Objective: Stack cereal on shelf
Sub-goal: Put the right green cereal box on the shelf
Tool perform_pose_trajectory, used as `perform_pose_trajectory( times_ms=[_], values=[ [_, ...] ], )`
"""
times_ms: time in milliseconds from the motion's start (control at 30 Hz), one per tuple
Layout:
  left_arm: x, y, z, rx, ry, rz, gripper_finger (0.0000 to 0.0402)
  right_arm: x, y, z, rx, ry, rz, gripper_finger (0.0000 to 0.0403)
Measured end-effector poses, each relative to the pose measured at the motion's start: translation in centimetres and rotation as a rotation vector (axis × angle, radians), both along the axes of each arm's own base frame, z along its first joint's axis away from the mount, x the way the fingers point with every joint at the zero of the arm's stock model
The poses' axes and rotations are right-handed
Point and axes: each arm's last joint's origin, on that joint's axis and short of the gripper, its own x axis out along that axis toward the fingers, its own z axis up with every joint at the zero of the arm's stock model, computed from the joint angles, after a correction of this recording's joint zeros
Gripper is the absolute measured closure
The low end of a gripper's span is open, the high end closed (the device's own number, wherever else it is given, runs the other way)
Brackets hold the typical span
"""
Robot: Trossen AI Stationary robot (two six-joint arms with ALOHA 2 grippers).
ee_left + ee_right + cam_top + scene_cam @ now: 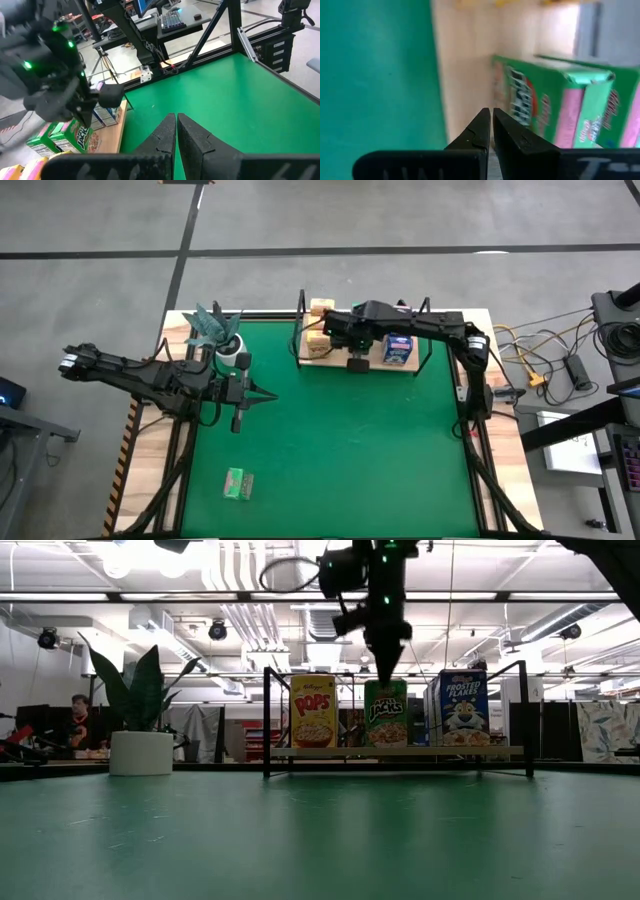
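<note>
Warehouse-type room with ducts and ceiling lights behind, and a big green mat [330, 430] covering most of the table. At the far edge sits the shelf [400, 751], a wooden board in a black wire frame, with cereal standing on it: a yellow box [313, 711], a green box [385, 713] and a blue box [463, 708] are the ones that read clearly in the low view, with more tucked behind them that can't be counted.

Right arm reaches over the shelf, and the right gripper [491, 120] hangs just above the board in front of the green box, jaws pressed together on nothing. Left arm waits over the mat near the potted plant [141, 725], and the left gripper [176, 129] is also clamped together, empty.

One more green box [238, 484] stands upright on the mat at the near side, well apart from both arms, so the job probably isn't finished.

Biggest risk looks like the right gripper: it's so close to the standing green box that pulling out sideways could clip it and tip it into its neighbours. The leftover box could be a pain too, since it would need to go in upright without bumping the row.
</note>
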Motion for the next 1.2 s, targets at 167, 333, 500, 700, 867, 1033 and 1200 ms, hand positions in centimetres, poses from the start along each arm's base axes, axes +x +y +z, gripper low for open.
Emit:
perform_pose_trajectory(
  times_ms=[167, 333, 500, 700, 867, 1033, 1200],
  values=[
    [0.0, 0.0, 0.0, 0.000, 0.000, 0.000, 0.0402, -0.5, -0.5, -2.0, -0.090, 0.091, -0.019, 0.0390],
    [0.0, 0.0, 0.0, 0.000, -0.001, 0.000, 0.0402, -0.8, -0.9, -2.8, -0.117, 0.126, -0.024, 0.0390],
    [0.0, 0.0, 0.0, 0.000, -0.001, 0.000, 0.0402, -0.7, -1.2, -2.8, -0.123, 0.112, -0.024, 0.0390],
    [0.0, 0.0, 0.0, 0.000, -0.001, 0.000, 0.0402, -0.6, -1.6, -2.8, -0.131, 0.094, -0.021, 0.0390],
    [0.0, 0.0, 0.0, 0.000, -0.001, 0.000, 0.0402, -0.6, -1.7, -2.8, -0.133, 0.093, -0.020, 0.0390],
    [0.0, 0.0, 0.0, 0.000, -0.001, 0.000, 0.0402, -0.6, -1.8, -2.8, -0.132, 0.091, -0.026, 0.0390],
    [0.0, 0.0, 0.0, 0.000, -0.001, 0.000, 0.0402, -0.5, -1.5, -2.8, -0.104, 0.074, -0.027, 0.0390]
  ],
)
